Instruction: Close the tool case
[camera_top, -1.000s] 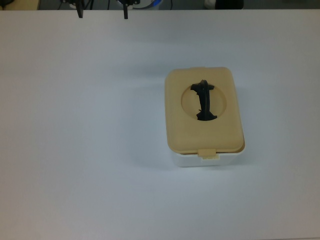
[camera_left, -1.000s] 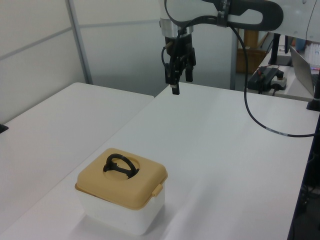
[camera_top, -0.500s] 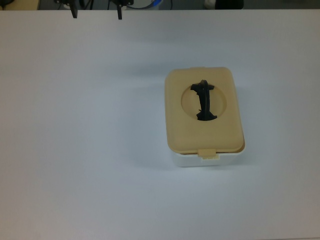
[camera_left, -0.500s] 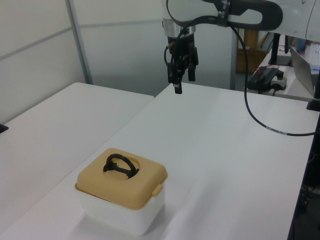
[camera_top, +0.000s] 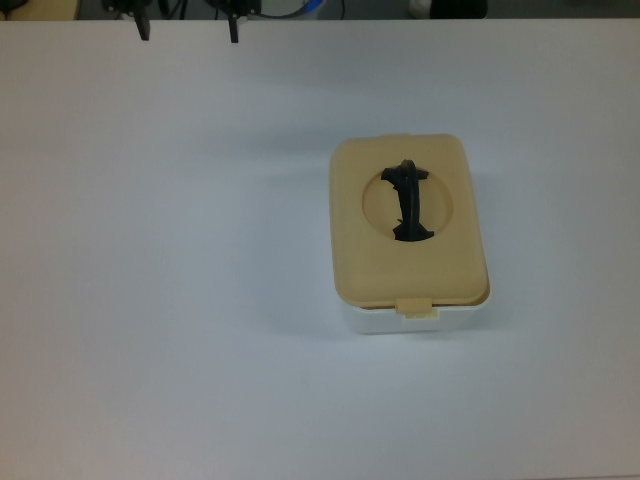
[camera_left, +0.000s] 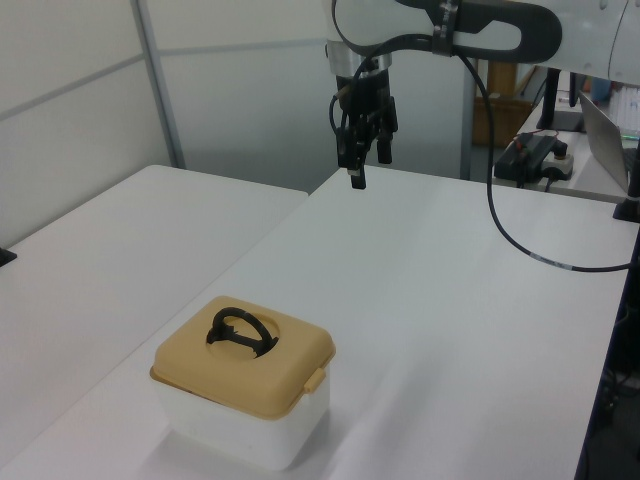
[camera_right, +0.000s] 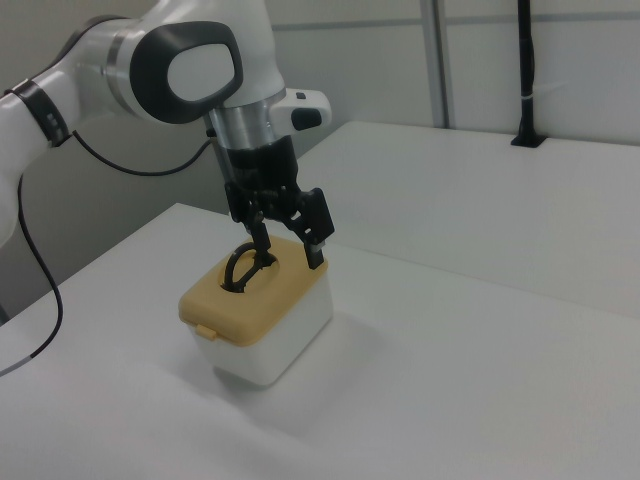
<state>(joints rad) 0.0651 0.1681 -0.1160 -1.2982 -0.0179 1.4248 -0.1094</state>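
The tool case (camera_top: 410, 270) is a white tub with a beige lid (camera_left: 262, 373) resting on it. A black handle (camera_top: 407, 200) stands up across the lid's round recess, and a latch tab (camera_top: 416, 308) shows at one end. My gripper (camera_left: 368, 168) hangs high over the table's far end, well away from the case, open with nothing between its fingers. In the top view only the fingertips (camera_top: 143, 30) show at the upper edge. In the right view the gripper (camera_right: 290, 252) overlaps the tool case (camera_right: 270, 330) without touching it.
The case stands on a white table (camera_left: 450, 300) that meets a second white table (camera_left: 110, 230) along a seam. A black cable (camera_left: 520, 240) hangs from the arm. A power strip (camera_left: 535, 155) lies at the left view's right; a black post (camera_right: 525, 70) rises at the back.
The gripper has drifted slightly toward the top view's left, still open and high. The tool case has not moved.
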